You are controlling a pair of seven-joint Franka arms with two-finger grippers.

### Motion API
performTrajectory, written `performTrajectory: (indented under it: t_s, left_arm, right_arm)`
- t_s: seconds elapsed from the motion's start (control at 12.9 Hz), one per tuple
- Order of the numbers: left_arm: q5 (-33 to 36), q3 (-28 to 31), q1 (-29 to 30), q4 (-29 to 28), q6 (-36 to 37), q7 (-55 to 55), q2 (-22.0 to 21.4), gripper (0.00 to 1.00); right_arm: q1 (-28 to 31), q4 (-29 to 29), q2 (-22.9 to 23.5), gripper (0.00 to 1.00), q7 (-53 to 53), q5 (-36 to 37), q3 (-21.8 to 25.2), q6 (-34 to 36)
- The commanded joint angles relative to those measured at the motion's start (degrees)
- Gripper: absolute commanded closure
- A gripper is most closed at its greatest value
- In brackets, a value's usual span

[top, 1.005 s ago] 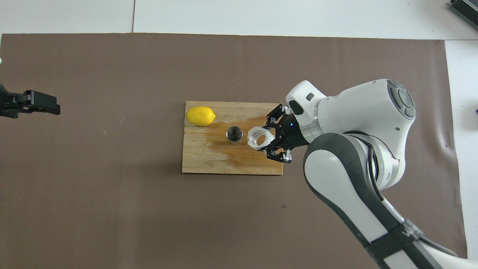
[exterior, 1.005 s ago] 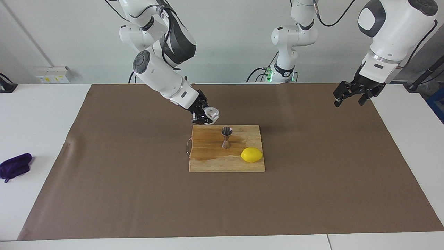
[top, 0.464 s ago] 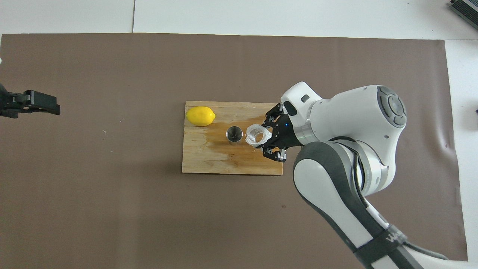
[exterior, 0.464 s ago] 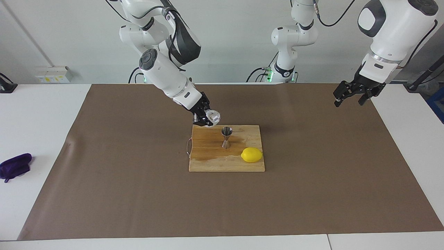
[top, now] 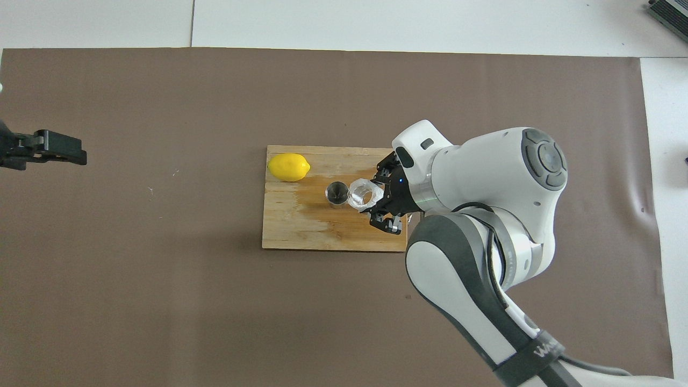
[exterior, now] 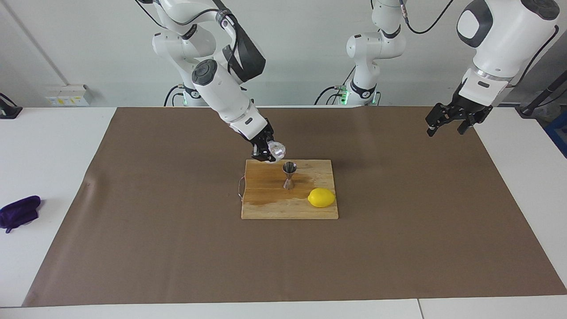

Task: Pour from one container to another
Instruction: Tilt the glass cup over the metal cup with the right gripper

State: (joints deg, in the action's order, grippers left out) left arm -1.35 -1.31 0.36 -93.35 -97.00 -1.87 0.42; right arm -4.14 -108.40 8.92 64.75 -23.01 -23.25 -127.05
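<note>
On wet wooden board (exterior: 266,208), hourglass steel jigger (exterior: 289,175), right gripper (exterior: 269,153) clamping tilted translucent cup (exterior: 277,150), left gripper (exterior: 447,122) apart.

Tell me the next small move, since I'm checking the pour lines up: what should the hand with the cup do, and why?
Probably ease the right hand a touch farther over the jigger, then tip more. The plastic cup it grips is tilted, raised beside the jigger's mouth, not plainly above it. The wooden board already looks wet.

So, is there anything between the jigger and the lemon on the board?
Nothing; only bare, wet-looking board separates jigger and lemon, clearest in the overhead view.
</note>
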Motion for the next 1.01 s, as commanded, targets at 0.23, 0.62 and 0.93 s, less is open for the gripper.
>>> performTrajectory:
  t_s: [0.23, 0.62, 0.93]
  left_arm:
    - [1.0, 0.08, -0.01, -0.78, 0.32, 0.02, -0.78, 0.0]
    - [1.0, 0.08, -0.1, -0.78, 0.32, 0.02, -0.78, 0.0]
    - [1.0, 0.08, -0.01, -0.69, 0.32, 0.02, -0.78, 0.0]
  right_arm:
    - [0.53, 2.66, 1.97, 0.76, -6.99, 7.78, -2.58, 3.12]
    - [0.44, 7.75, 4.34, 0.76, -11.21, 12.45, -3.2, 8.38]
    - [0.27, 13.2, 8.12, 0.77, -14.99, 16.68, -3.82, 11.9]
